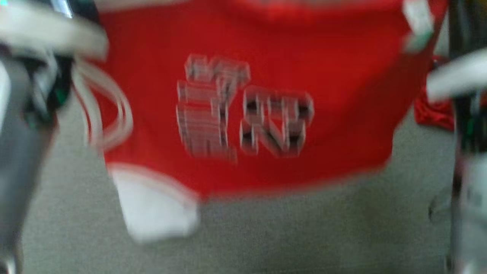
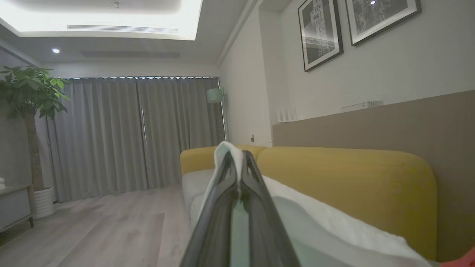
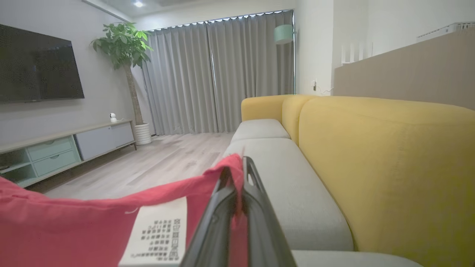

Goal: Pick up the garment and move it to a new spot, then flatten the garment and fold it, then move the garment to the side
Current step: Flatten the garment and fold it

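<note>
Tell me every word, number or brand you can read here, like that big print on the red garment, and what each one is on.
The large pale print on the red garment, head view: smeared by motion blur, cannot be read.
The white label on the garment, right wrist view: rows of tiny print, too small to read.
The framed pictures on the wall, left wrist view: no legible words.
Nothing here can be quoted.

The garment (image 1: 266,45) hangs spread across the middle, blocking the way to the far side. Near it, the grey seat (image 1: 304,228) lies bare. Seen along the sofa, the backrest (image 3: 389,167) walls the seat's right and the floor (image 3: 156,163) lies open on its left.
</note>
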